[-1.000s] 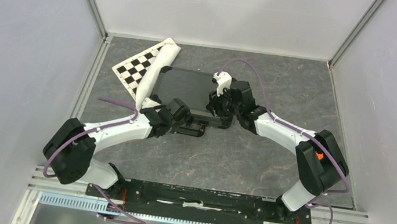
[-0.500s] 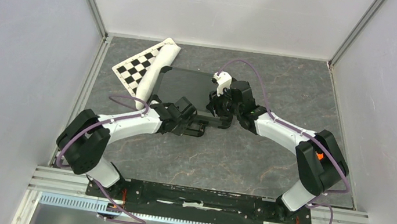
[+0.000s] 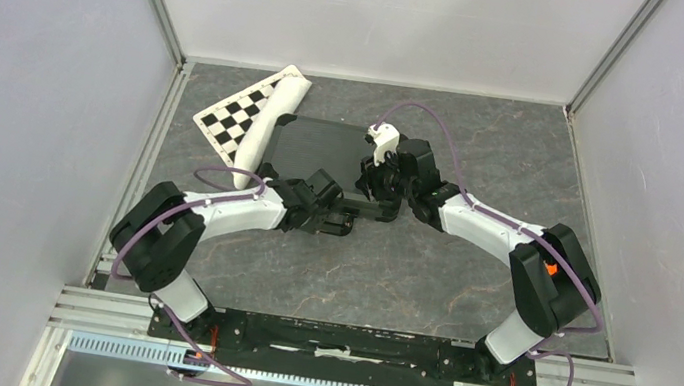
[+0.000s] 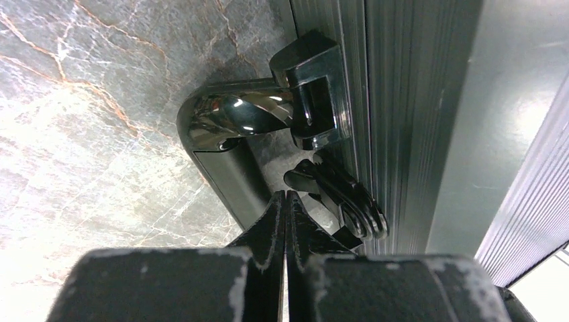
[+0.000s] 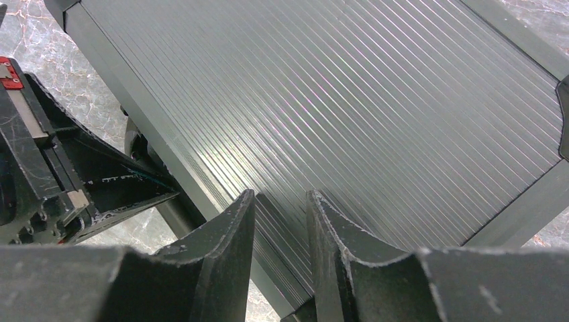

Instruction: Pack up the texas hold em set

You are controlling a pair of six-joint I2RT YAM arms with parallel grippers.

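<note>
one black case (image 3: 319, 144) lies flat and closed on the table (image 3: 427, 276), a little toward 11 o'clock from the middle in the top view, with its ribbed lid facing up. its shiny handle (image 4: 221, 154) sticks out from the 6 o'clock edge, and a latch (image 4: 342, 198) is just beside it. the left gripper (image 4: 286, 196) is at this same edge. its fingers are pressed fully together with nothing between them, and the tips are near the handle and latch. the right gripper (image 5: 278, 198) is over the lid near the 4 o'clock corner. its fingers are partly apart and grip nothing, only the lid shows in the gap. at 10 o'clock from the case lies a checkered board (image 3: 232, 117), its nearer edge curled up white against the case.
</note>
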